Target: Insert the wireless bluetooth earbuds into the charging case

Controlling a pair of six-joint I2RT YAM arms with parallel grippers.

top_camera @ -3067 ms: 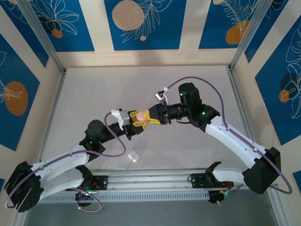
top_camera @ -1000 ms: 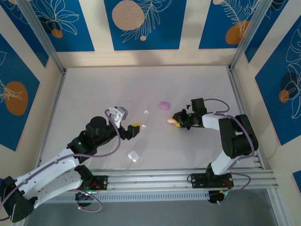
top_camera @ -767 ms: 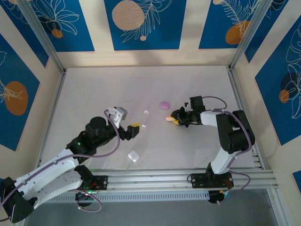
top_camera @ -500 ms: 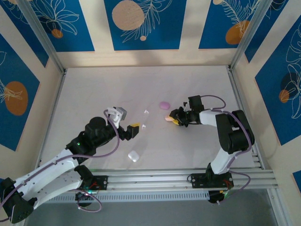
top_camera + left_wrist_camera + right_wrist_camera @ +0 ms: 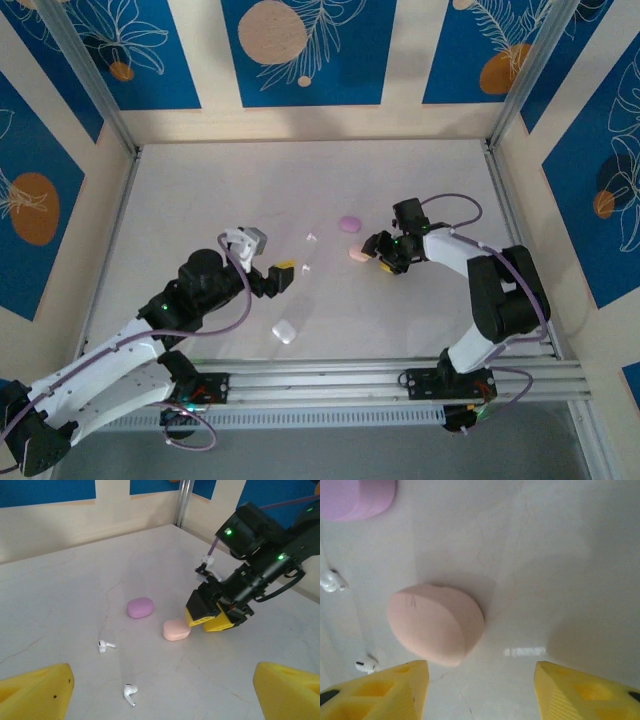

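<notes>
A pale pink sponge lies on the table, free of any grip. My right gripper sits just right of it, open, and in the right wrist view the pink sponge lies ahead of the yellow fingertips, not between them. A lilac sponge rests a little farther back. Two white earbuds lie loose left of the sponges. My left gripper hovers open near them. In the left wrist view the earbuds lie ahead of its wide-apart fingers.
A white case lies near the front edge, below the left gripper. The metal rail runs along the near edge. Wall panels close in the table on three sides. The back of the table is bare.
Three seconds ago both grippers held the pink sponge together in mid-air. Over the last second the right gripper has opened and let the pink sponge lie on the table. The left arm has barely moved.
</notes>
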